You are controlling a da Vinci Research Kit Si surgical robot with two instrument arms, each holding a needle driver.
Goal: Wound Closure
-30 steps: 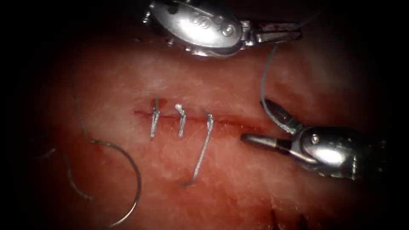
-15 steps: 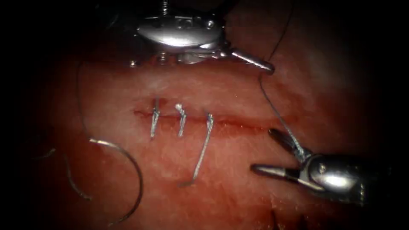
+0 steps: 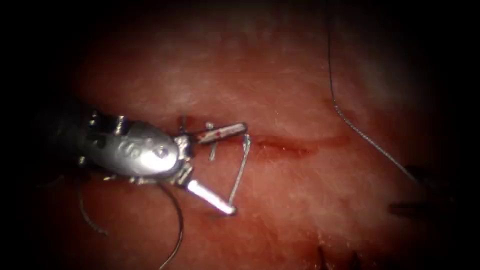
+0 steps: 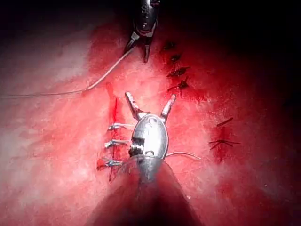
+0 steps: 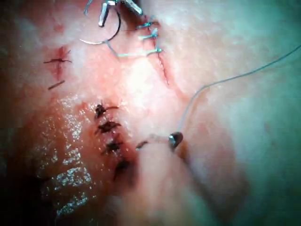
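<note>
My left tool point(image 3: 239, 169) comes in from the left, with its jaws open over the tissue point(image 3: 310, 210). They straddle the long tail of the third stitch point(image 3: 242, 165) and hold nothing. The left wrist view shows the same spread jaws point(image 4: 150, 96). The curved needle point(image 3: 177, 225) lies free on the tissue surface, below the left end of the cut point(image 3: 290, 146), partly under the left tool. My right tool point(image 3: 400, 190) stands open at the far right. The thread point(image 3: 350, 122) runs from the top down to its jaws point(image 4: 136, 55).
Three stitches point(image 4: 115, 141) cross the left part of the cut; its right part gapes with red fluid. A loose cut end of thread point(image 3: 87, 215) lies at lower left. A row of dark older stitches point(image 5: 109, 129) sits beside the right tool.
My left tool opened, let go of the thread and swung from the top down to the left, over the stitches. My right tool drew back to the right edge.
</note>
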